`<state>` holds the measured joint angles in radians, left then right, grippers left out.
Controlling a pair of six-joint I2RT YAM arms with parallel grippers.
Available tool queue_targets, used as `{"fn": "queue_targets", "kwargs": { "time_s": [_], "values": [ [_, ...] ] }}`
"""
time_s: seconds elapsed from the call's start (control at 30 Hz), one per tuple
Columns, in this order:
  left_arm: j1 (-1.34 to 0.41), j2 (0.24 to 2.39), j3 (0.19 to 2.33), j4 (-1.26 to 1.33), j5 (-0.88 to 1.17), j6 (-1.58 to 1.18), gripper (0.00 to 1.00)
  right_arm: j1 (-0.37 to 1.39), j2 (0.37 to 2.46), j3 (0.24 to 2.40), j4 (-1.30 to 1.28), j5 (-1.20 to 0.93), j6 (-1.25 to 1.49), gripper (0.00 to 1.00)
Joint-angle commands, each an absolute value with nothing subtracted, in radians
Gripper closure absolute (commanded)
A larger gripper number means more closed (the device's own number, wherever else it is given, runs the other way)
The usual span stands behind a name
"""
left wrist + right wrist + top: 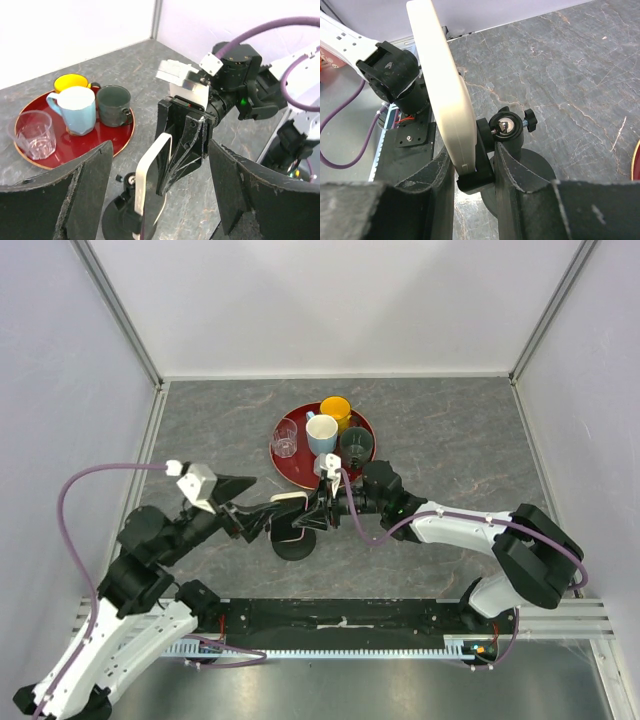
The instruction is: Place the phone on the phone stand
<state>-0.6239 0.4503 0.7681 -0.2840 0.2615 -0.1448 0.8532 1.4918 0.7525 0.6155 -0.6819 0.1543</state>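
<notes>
Phone stands on edge in the stand, bottom end in the black holder, pale back facing the R wrist cam. R gripper is narrowed around phone bottom + holder, fingers seemingly pressing both sides, though contact is hard to confirm. L gripper is spread wide, fingers either side of the phone w/o touching. Red tray of cups sits just behind.

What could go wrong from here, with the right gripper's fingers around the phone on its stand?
The right gripper pinches the slim pale-backed phone together with the clamp of the small black disc-based stand; retreating could drag or tip it.
The tall phone leans on a ball joint, so it might sag once released.
The open left gripper flanks it and could knock it.
</notes>
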Motion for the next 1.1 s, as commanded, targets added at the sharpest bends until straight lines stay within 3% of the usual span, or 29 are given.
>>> {"fn": "queue_targets", "kwargs": {
  "time_s": [0.0,0.13,0.37,0.57,0.63,0.7,0.8,1.07],
  "values": [
    [-0.627,0.344,0.733,-0.37,0.089,-0.331,0.17,0.827,1.47,0.764,0.658,-0.658,0.16,1.0],
    [-0.627,0.262,0.569,-0.26,0.161,-0.489,0.19,0.79,1.434,0.752,0.625,-0.637,0.176,1.0],
    [-0.627,0.232,0.339,-0.028,0.23,-0.525,0.27,0.715,1.327,0.726,0.522,-0.627,0.15,1.0],
    [-0.629,0.226,0.201,0.15,0.249,-0.532,0.39,0.658,1.304,0.709,0.495,-0.676,0.15,1.0],
    [-0.627,0.239,0.151,0.214,0.268,-0.522,0.39,0.649,1.307,0.703,0.503,-0.704,0.147,1.0],
    [-0.629,0.267,0.123,0.262,0.264,-0.538,0.3,0.643,1.322,0.704,0.503,-0.728,0.146,1.0],
    [-0.629,0.339,0.101,0.352,0.288,-0.545,0.26,0.632,1.335,0.707,0.492,-0.759,0.143,1.0],
    [-0.627,0.56,0.074,0.593,0.301,-0.508,0.25,0.62,1.359,0.726,0.472,-0.833,0.137,1.0]
  ]
}}
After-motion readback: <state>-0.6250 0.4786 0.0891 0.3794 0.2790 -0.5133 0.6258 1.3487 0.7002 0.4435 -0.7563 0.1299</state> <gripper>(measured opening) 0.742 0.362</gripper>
